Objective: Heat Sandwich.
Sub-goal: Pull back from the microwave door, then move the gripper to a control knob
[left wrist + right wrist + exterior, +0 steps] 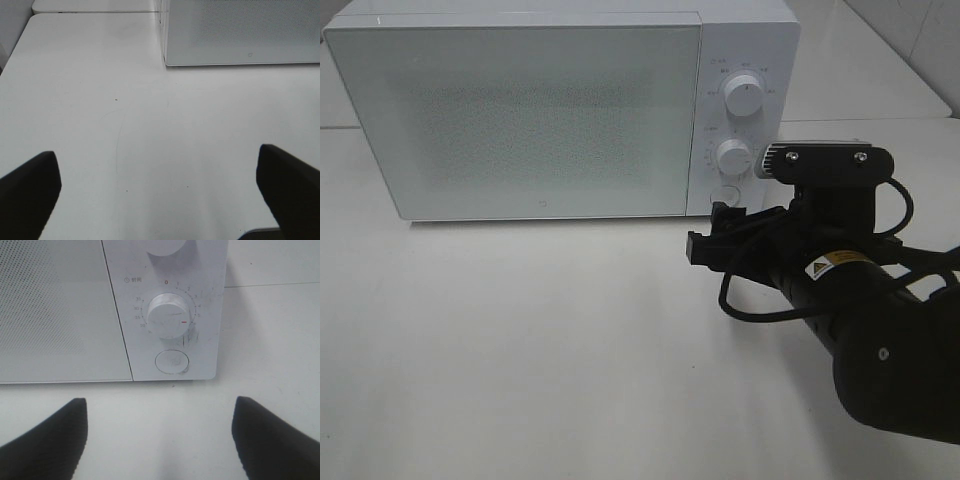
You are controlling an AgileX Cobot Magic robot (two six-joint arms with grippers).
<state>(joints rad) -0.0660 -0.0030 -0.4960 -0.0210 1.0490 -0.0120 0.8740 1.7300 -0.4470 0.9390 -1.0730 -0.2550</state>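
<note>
The sandwich is out of view in every frame. A white microwave (520, 110) stands at the back of the table with its door shut. My right gripper (712, 238) hovers open just in front of the control panel, with nothing between its fingers. In the right wrist view the gripper (160, 440) faces the timer knob (167, 315) and the round door button (172, 361). My left gripper (160, 195) is open over bare table, off the microwave's lower left corner (167, 60). The left arm does not show in the exterior high view.
The panel carries an upper knob (744, 97), a lower knob (732, 156) and the button (726, 194). The white table (520, 340) stretches in front of the microwave. A table edge (15, 45) runs along the left wrist view's side.
</note>
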